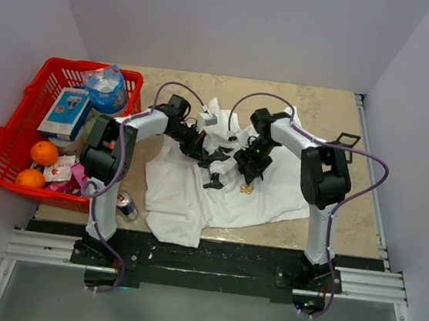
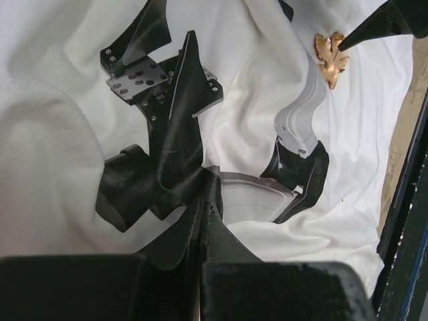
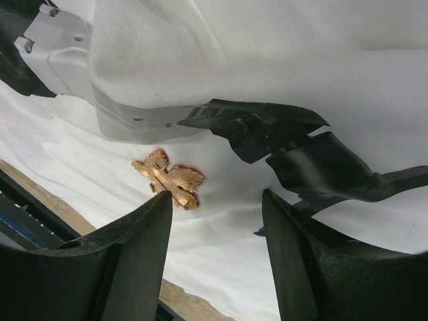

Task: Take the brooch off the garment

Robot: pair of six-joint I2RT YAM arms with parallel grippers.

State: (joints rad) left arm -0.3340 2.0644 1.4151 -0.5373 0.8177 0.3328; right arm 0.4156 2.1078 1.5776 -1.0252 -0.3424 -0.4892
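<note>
Two grippers: one left gripper (image 2: 202, 224), one right gripper (image 3: 215, 200). One white T-shirt (image 1: 187, 196) lies under both pairs of fingers; one brooch (image 3: 167, 179) sits just beside a right fingertip. Well away from the left fingers, on their outer side: one red basket (image 1: 4, 154), two oranges (image 1: 44, 153) (image 1: 30, 178), one blue-and-white box (image 1: 65, 112), one bottle (image 1: 106, 88) (capped blue), one can (image 1: 126, 205).
</note>
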